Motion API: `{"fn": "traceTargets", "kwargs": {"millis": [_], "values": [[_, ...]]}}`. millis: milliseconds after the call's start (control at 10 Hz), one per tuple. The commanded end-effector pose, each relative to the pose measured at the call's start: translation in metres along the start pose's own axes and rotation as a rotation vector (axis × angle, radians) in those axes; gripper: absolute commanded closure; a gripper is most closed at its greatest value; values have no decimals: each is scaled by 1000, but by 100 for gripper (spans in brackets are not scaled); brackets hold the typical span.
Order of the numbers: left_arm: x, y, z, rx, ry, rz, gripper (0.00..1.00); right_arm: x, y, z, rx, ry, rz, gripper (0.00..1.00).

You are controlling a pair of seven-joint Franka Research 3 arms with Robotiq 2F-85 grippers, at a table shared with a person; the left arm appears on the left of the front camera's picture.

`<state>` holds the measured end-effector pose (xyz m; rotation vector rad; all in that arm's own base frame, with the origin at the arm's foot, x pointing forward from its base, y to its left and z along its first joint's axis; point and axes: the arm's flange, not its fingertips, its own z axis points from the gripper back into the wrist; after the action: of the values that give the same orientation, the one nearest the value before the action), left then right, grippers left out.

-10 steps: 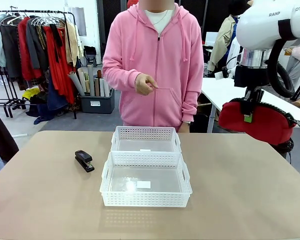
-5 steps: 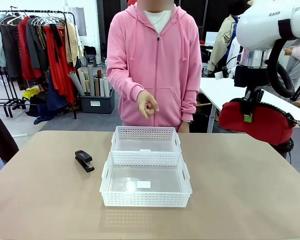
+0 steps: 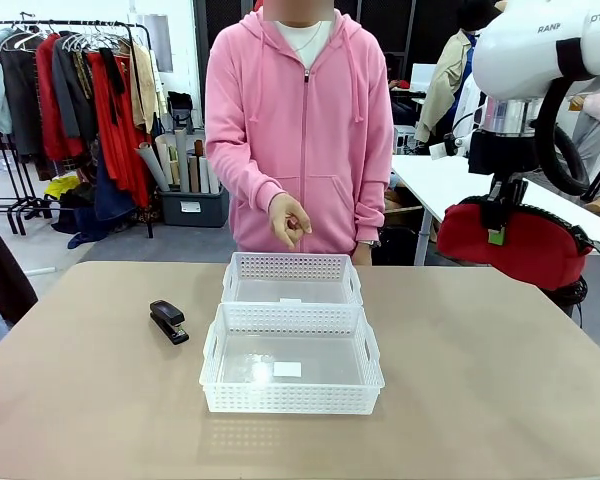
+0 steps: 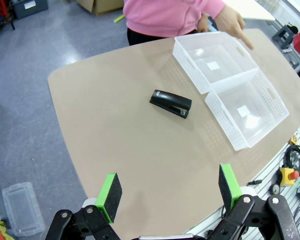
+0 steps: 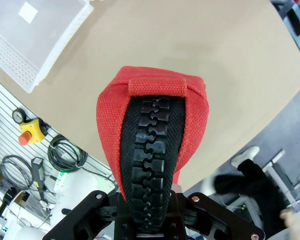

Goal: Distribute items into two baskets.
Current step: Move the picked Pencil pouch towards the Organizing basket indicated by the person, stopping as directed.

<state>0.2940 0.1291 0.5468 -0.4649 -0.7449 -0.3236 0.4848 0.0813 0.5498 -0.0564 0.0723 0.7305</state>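
Front view: the right gripper (image 3: 496,236) hangs high over the table's (image 3: 480,380) right edge, clamped on the red pouch (image 3: 520,248), which is clear of the table. The right arm (image 3: 540,50) bears lettering cut off by its cable; "RAN" is legible. The stapler (image 3: 168,321) lies on the table, left of the baskets and apart from them. The near basket (image 3: 292,398) and the far basket (image 3: 292,267) stand end to end, touching. Each holds only a white label (image 3: 287,369) on its floor, too small to read. A person in a pink hoodie holds a loosely curled hand (image 3: 288,220) above the far basket.

Left wrist view: the left gripper (image 4: 169,189) is high above the table, its jaws wide apart with nothing between the green pads (image 4: 109,190).

Right wrist view: the pouch's black zip (image 5: 150,150) faces the camera; no print is visible on this side.
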Motion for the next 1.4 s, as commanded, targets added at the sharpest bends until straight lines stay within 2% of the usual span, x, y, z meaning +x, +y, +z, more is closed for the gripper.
{"fn": "traceTargets", "kwargs": {"millis": [0, 400, 800, 1300], "values": [[0, 0, 0, -1, -3, -2, 0, -1, 0, 3, -2, 0, 4, 100], [0, 0, 0, -1, -3, -2, 0, -5, 5, -1, 8, -17, 32, 100], [0, 0, 0, -1, -3, -2, 0, -21, 36, -3, 13, -49, 129, 100], [0, 0, 0, -1, -3, -2, 0, -31, 71, -25, 40, -92, 252, 100]]}}
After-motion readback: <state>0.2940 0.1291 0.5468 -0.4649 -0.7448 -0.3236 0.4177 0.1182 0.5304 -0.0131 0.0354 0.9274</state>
